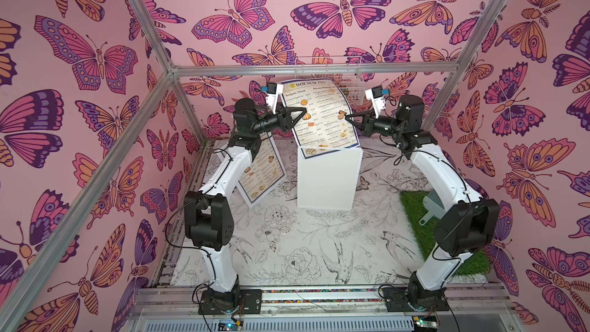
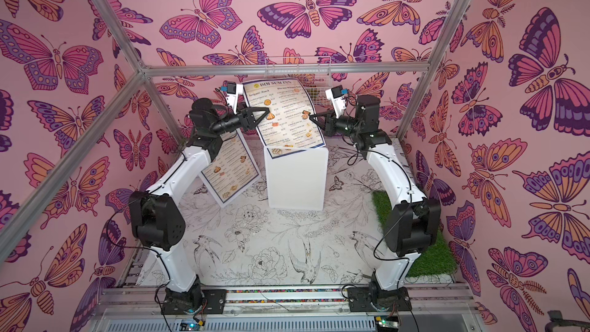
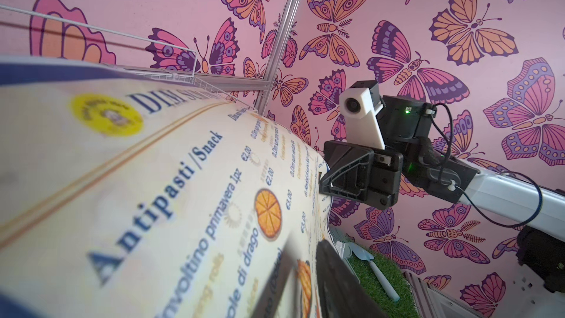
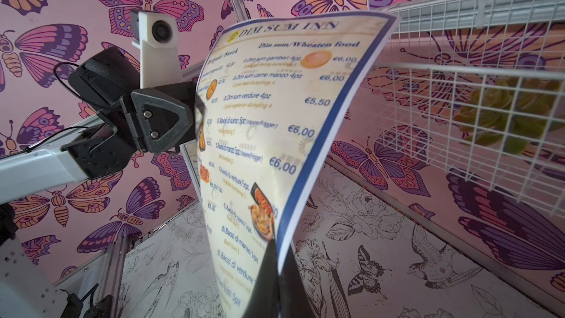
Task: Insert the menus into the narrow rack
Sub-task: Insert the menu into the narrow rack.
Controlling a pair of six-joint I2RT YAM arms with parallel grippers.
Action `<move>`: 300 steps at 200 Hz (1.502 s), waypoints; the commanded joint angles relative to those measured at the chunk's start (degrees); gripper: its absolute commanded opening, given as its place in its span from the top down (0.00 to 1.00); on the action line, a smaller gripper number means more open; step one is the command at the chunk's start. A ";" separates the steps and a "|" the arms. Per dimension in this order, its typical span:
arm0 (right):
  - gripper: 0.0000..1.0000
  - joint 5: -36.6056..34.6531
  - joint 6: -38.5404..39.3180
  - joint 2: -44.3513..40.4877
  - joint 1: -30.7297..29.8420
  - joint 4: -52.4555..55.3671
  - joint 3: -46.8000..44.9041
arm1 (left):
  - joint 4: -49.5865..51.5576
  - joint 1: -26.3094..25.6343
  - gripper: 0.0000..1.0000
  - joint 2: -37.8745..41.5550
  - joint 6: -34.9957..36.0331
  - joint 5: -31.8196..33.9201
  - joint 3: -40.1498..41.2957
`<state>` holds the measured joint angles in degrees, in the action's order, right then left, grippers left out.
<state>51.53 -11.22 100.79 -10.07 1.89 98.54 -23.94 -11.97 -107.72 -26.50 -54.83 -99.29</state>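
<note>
Clamped at its right edge in right gripper, left edge between the parted jaws of left gripper: menu, upright, bowed, cream with blue border, over white box, just before wall-hung wire rack. Under left arm, second menu tilted on worktop.

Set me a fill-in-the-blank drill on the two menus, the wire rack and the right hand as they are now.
1. The raised cream, blue-bordered paper menu is headed "DIM SUM ___".
2. The right hand is pinched shut on it, and its lower end rests on the ___ rectangular box.
3. The second cream menu leans beside the robot's ___ arm.
4. The white wire rack hangs on the ___-patterned back wall.

Missing words: INN; white; left; butterfly.
</note>
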 commanded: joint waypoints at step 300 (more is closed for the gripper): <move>0.94 -7.48 -5.72 -7.37 -1.12 -3.98 -7.14 | -0.49 0.37 0.51 -1.72 -2.30 0.34 -2.56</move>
<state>44.56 -15.35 94.70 -10.72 -0.49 91.61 -23.88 -11.97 -108.51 -28.21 -54.39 -100.38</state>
